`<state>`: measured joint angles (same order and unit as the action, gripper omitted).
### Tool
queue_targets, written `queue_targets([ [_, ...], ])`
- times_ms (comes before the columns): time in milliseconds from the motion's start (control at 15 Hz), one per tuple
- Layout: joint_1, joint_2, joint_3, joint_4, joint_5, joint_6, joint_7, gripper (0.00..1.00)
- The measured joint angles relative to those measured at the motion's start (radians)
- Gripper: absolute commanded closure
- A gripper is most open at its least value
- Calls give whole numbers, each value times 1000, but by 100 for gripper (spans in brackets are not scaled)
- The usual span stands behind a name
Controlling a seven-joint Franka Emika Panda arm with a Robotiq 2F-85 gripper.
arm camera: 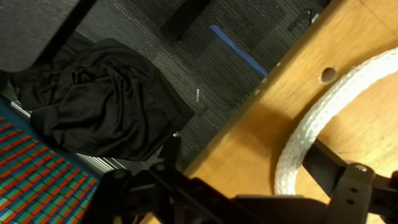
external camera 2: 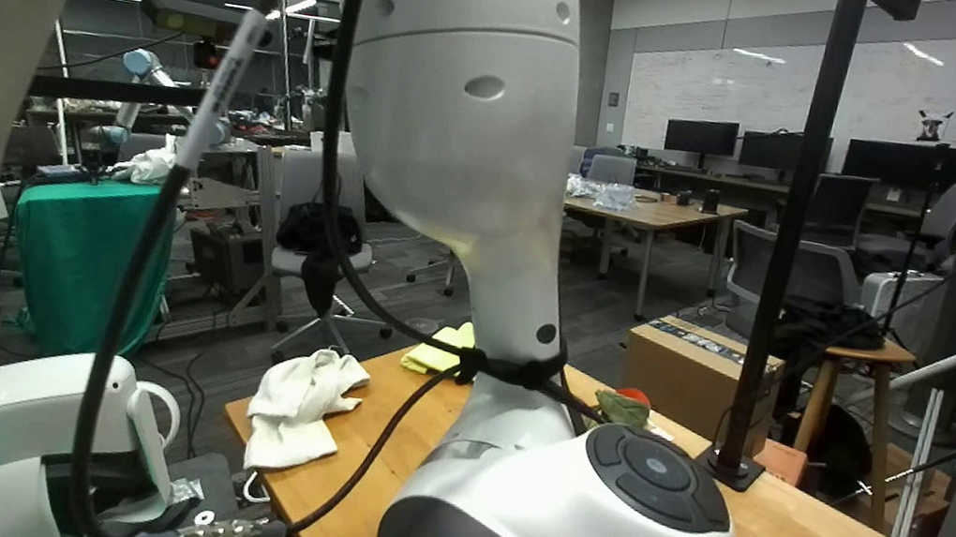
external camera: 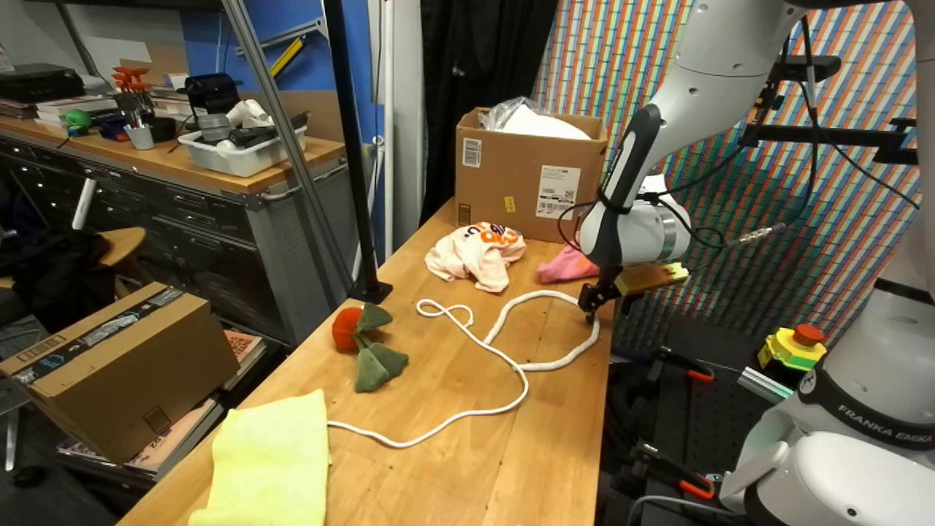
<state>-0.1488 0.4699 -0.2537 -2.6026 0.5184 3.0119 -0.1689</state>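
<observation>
While its fingers (arm camera: 329,171) stand wide apart, the hand (arm camera: 244,149) straddles a white rope (arm camera: 306,132) at the lower right of the wrist view, one finger close by the strand (touching or not, I cannot tell). The counter (arm camera: 360,127) ends there in a diagonal edge, with carpeted floor (arm camera: 186,71) at top centre and a crumpled black cloth (arm camera: 105,109) at the left. In an exterior view the rope's big loop lies right of centre, the hand at its right side, its tail curving down to a yellow cloth (external camera: 270,460) at the lower left. A red-and-green plush thing (external camera: 380,365) lies left of centre; above the loop are a pink cloth (external camera: 566,265), partly hidden by the arm (external camera: 687,131), and a peach cloth with lettering (external camera: 471,259), before a cardboard box (external camera: 504,172) at the upper middle
</observation>
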Motion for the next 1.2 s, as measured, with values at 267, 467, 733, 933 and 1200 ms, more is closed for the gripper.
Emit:
queue_targets([
  [267, 8, -8, -48, -13, -126, 3, 105, 0],
  [467, 14, -23, -79, -19, -224, 3, 189, 0],
  [733, 57, -73, -134, -32, -327, 3, 251, 0],
  [933, 129, -139, -176, -53, -396, -3, 281, 0],
  [1200, 284, -234, -235, -77, -480, -15, 299, 0],
])
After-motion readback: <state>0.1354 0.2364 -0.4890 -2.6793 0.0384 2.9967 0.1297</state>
